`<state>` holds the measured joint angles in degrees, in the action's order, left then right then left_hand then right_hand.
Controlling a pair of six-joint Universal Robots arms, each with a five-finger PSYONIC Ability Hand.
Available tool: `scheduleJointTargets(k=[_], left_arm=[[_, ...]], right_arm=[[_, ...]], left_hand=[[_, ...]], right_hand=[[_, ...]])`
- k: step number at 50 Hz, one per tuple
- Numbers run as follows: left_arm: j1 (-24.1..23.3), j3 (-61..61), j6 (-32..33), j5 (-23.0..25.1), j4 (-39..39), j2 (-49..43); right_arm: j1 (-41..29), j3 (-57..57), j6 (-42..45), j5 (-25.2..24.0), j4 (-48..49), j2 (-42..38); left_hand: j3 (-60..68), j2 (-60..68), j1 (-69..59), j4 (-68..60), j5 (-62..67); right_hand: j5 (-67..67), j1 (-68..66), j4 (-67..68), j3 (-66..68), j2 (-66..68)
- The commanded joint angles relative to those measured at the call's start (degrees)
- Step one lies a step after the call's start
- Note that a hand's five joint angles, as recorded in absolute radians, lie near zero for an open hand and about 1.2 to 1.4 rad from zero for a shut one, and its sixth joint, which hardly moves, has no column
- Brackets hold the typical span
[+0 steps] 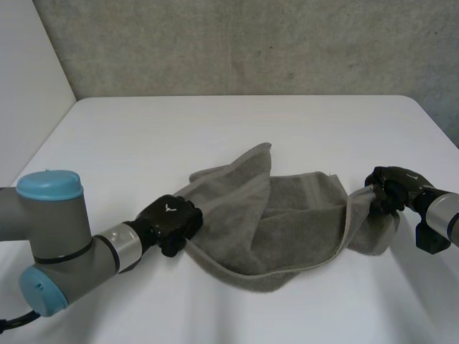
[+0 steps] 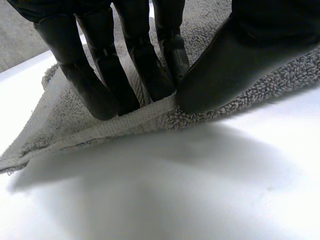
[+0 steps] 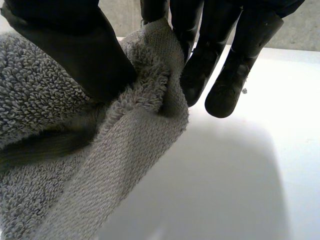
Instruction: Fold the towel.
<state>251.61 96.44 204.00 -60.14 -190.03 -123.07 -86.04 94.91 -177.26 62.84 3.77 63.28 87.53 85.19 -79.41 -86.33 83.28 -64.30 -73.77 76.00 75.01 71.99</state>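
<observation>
White table (image 1: 237, 122) beneath both hands, running on past the left hand (image 1: 170, 223) and the right hand (image 1: 387, 188); top matte, smooth; far corner beyond the right hand rounded. Rough grey concrete wall (image 1: 251, 43) behind the table's far edge, well apart from either hand; seen again past the right fingertips in the right wrist view. Plain white panel (image 1: 29, 72) outward of the left hand, meeting the concrete wall in an upright seam. Tiny dark fleck (image 3: 244, 91) on the table just beside the right fingertips.
</observation>
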Motion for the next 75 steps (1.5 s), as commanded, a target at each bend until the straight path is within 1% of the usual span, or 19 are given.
scheduleJointTargets(k=[1, 6, 22, 26, 28, 33, 42, 49, 51, 55, 58, 62, 63, 65, 66, 67, 68, 70, 75], left_arm=[[0.02, 0.94, 0.0, 0.11, 0.36, 0.73], [0.11, 2.17, 0.08, 0.29, 0.45, 1.35], [0.02, 1.38, 0.08, 0.29, 0.01, 0.38], [0.02, 1.29, 0.08, 0.11, -0.08, 0.2], [-0.07, 1.12, 0.08, -0.24, 0.01, 0.29], [-0.16, 0.07, 0.0, -0.68, 0.18, 1.69], [1.51, -0.73, -2.38, -2.26, 0.27, 10.84], [4.15, -1.78, -14.39, -3.58, -0.25, 26.98], [4.59, -2.58, -17.49, -3.84, -0.25, 30.09], [5.64, -4.94, -24.25, -6.29, -0.17, 37.01], [5.99, -5.91, -24.79, -7.88, 0.8, 38.78], [6.08, -5.65, -24.44, -8.32, 2.55, 38.18], [6.08, -5.74, -23.83, -8.32, 4.13, 36.95], [6.08, -5.83, -22.69, -8.41, 6.14, 34.77], [6.08, -6.09, -20.85, -8.41, 8.08, 32.05], [6.08, -6.09, -20.83, -8.41, 8.1, 32.02], [6.08, -6.44, -18.14, -8.41, 9.84, 29.23], [5.82, -7.05, -14.98, -8.58, 11.16, 26.51], [4.77, -11.28, -5.45, -11.05, 13.37, 17.34]], right_arm=[[0.0, -0.08, -0.01, -0.09, 0.01, 0.09], [0.0, -0.08, 0.08, -0.52, 0.01, 0.09], [0.0, 0.01, 0.08, -0.88, 0.01, 0.17], [0.0, 0.01, -0.01, -0.88, 0.01, 0.17], [0.09, 0.01, -0.01, -0.96, -0.08, 0.26], [0.09, -0.34, -0.01, -0.79, -0.52, 1.23], [-0.35, -0.95, -0.19, -4.29, -3.24, 15.97], [-0.09, -7.28, -0.63, -7.56, -7.73, 28.21], [0.17, -15.59, -0.71, -9.39, -15.33, 30.23], [0.17, -25.04, 0.52, -12.65, -25.39, 27.07], [-0.17, -32.21, 5.75, -14.14, -33.35, 21.3], [-3.5, -36.72, 20.41, -11.7, -43.99, 13.82], [-3.52, -36.73, 20.47, -11.69, -44.02, 13.8], [-8.5, -38.48, 30.79, -5.92, -49.45, 8.29], [-8.53, -38.49, 30.84, -5.89, -49.47, 8.26], [-10.88, -38.75, 34.23, -2.32, -50.17, 5.91], [-10.9, -38.75, 34.27, -2.28, -50.18, 5.89], [-15.89, -39.53, 36.02, 3.4, -47.47, 2.74], [-20.91, -40.33, 35.68, 5.54, -35.11, 1.05]], left_hand=[[-19.62, -17.28, 11.5, 18.42, -25.37], [-29.7, -27.36, 21.58, 28.5, -35.45], [-29.38, -27.04, 21.26, 28.18, -35.13], [-24.33, -21.99, 16.21, 23.13, -30.08], [-7.61, -5.27, -0.51, 6.41, -13.36], [-7.53, -5.19, -0.59, 6.33, -13.28], [-7.53, -5.19, -0.59, 6.33, -13.28], [-7.53, -5.19, -0.59, 6.33, -13.28], [-7.53, -5.19, -0.59, 6.33, -13.28], [-7.53, -5.19, -0.59, 6.33, -13.28], [-7.53, -5.19, -0.59, 6.33, -13.28], [-7.53, -5.19, -0.59, 6.33, -13.28], [-7.53, -5.19, -0.59, 6.33, -13.28], [-7.53, -5.19, -0.59, 6.33, -13.28], [-7.53, -5.19, -0.59, 6.33, -13.28], [-7.53, -5.19, -0.59, 6.33, -13.28], [-7.53, -5.19, -0.59, 6.33, -13.28], [-7.53, -5.19, -0.59, 6.33, -13.28], [-7.53, -5.19, -0.59, 6.33, -13.28]], right_hand=[[-5.7, -6.23, 4.0, 4.99, 8.01], [-5.7, -6.23, 4.0, 4.99, 8.01], [-5.7, -6.23, 4.0, 4.99, 8.01], [-5.7, -6.23, 4.0, 4.99, 8.01], [-5.7, -6.23, 4.0, 4.99, 8.01], [-5.7, -6.23, 4.0, 4.99, 8.01], [-5.7, -6.23, 4.0, 4.99, 8.01], [-5.7, -6.23, 4.0, 4.99, 8.01], [-5.7, -6.23, 4.0, 4.99, 8.01], [-5.7, -6.23, 4.0, 4.99, 8.01], [-5.7, -6.23, 4.0, 4.99, 8.01], [-5.7, -6.23, 4.0, 4.99, 8.01], [-5.7, -6.23, 4.0, 4.99, 8.01], [-5.7, -6.23, 4.0, 4.99, 8.01], [-5.7, -6.23, 4.0, 4.99, 8.01], [-5.7, -6.23, 4.0, 4.99, 8.01], [-5.7, -6.23, 4.0, 4.99, 8.01], [-5.7, -6.23, 4.0, 4.99, 8.01], [-5.7, -6.23, 4.0, 4.99, 8.01]])
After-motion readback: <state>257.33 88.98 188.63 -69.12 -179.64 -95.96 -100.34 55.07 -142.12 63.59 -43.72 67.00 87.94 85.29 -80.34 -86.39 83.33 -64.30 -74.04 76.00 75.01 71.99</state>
